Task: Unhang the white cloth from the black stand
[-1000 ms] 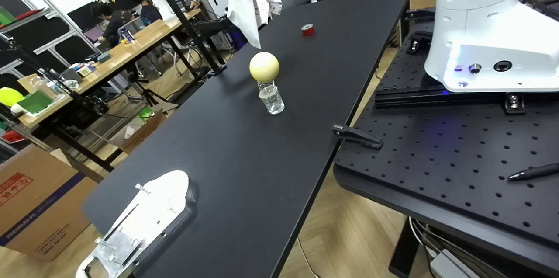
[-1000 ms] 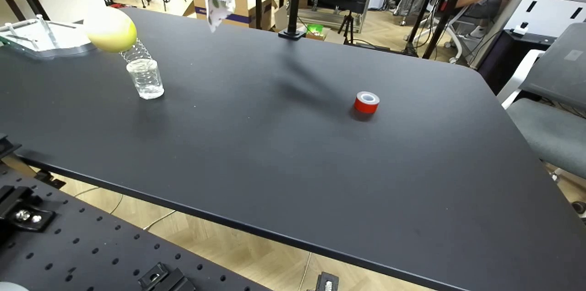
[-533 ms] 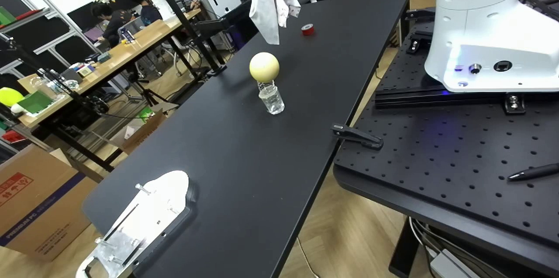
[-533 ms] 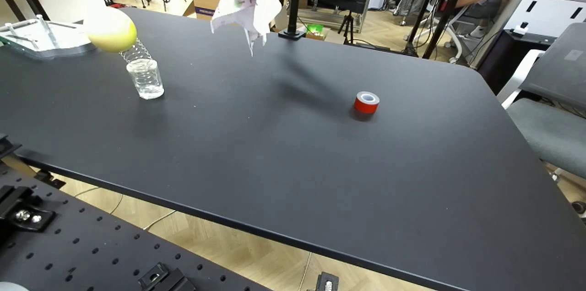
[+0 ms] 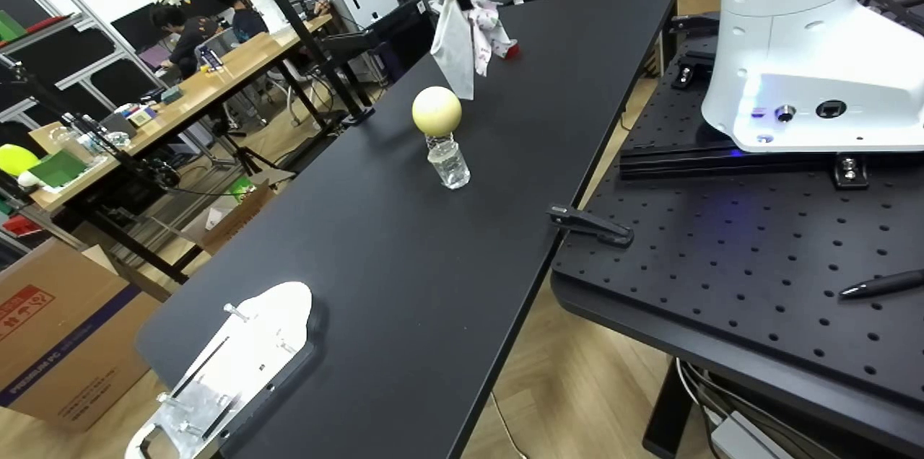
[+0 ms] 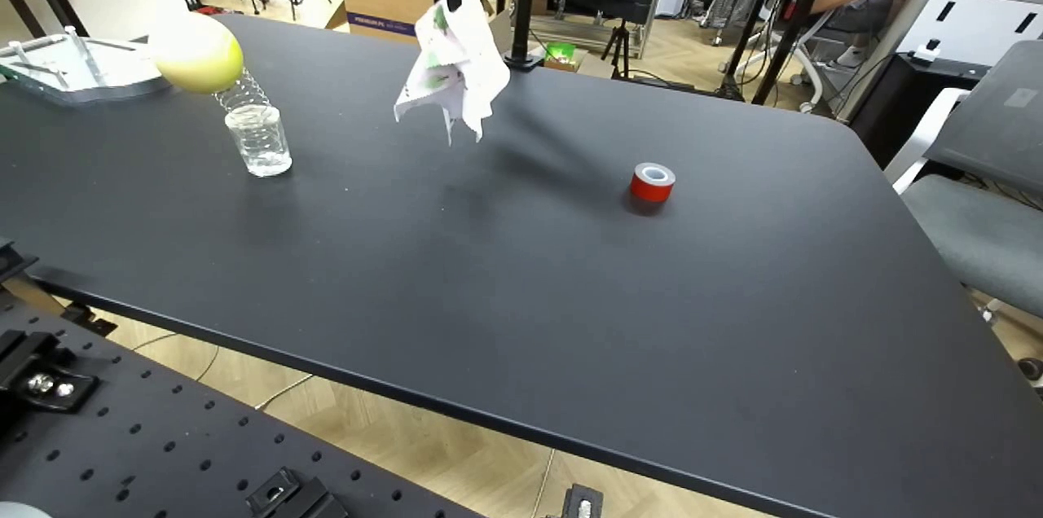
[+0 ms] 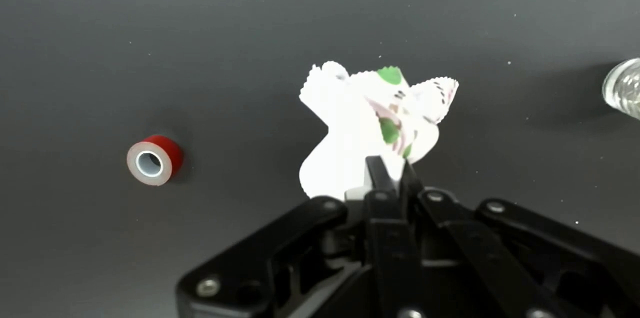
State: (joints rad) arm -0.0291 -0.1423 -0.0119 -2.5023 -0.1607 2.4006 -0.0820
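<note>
The white cloth with green and pink print hangs in the air above the black table. It also shows in an exterior view and in the wrist view. My gripper is shut on its upper part, with the cloth pinched between the fingertips; the gripper also shows in an exterior view and in the wrist view. The cloth's lower corners hang free over the tabletop. The black stand rises at the table's far edge, apart from the cloth; its pole also shows in an exterior view.
A red tape roll lies on the table. A clear cup with a spring and yellow ball stands nearby. A white board with pegs lies at one table end. A chair stands beside the table.
The cloth and gripper have moved right and lower in both exterior views, away from the stand and down toward the tabletop. The cloth stays held. The other things have not moved.
</note>
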